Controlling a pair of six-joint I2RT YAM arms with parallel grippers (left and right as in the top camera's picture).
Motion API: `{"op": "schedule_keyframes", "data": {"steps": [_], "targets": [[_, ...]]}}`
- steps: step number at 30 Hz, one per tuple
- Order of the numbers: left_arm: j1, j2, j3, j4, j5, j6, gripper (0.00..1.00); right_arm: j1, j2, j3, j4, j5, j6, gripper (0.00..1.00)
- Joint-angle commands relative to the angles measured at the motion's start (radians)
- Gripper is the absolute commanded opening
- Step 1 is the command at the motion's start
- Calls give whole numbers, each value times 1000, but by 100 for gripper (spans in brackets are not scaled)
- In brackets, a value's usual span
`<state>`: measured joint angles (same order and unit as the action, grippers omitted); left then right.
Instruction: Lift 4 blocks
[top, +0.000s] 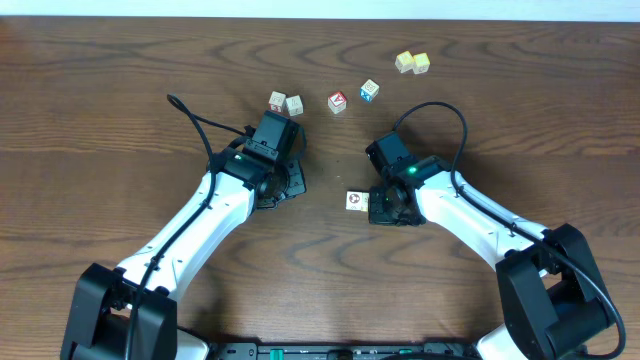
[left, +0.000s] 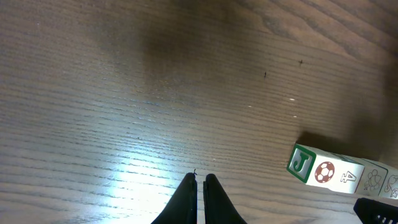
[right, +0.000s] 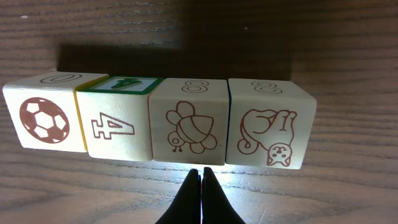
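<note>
The dark brown wooden worktop (top: 100, 150) spans every view, and only a white strip shows past its far edge. My 2 arms reach in from the near edge. The left arm (top: 200, 220) slants toward the middle and the right arm (top: 470, 215) slants in to face it, both wrists bent down at the wood. My left gripper (left: 200, 180) has its 2 fingers pressed together on nothing, over bare wood. My right gripper (right: 202, 173) is likewise pinched closed and empty, its tips just beside the 4 blocks (right: 186, 124). These sit in 1 tight row near the worktop's middle, their faces showing a ball, a 4, a winged creature and a cat. 6 more cubes lie toward the far edge: 2 pale cubes (top: 277, 101), 1 red cube (top: 337, 101), 1 blue cube (top: 370, 90) and 2 yellow cubes (top: 404, 61).
</note>
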<state>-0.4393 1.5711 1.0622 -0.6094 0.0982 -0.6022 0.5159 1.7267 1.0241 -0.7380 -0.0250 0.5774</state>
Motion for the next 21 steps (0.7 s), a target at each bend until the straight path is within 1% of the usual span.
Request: {"op": "schedule_keyframes", "data": {"steps": [1,21], "targets": [[2,-2,-18,-4,-13,-1,8,9,-18,-7,6,21,12,2],[2,-2,-18,-4,-13,-1,8,9,-18,-7,16,29,9,1]]}}
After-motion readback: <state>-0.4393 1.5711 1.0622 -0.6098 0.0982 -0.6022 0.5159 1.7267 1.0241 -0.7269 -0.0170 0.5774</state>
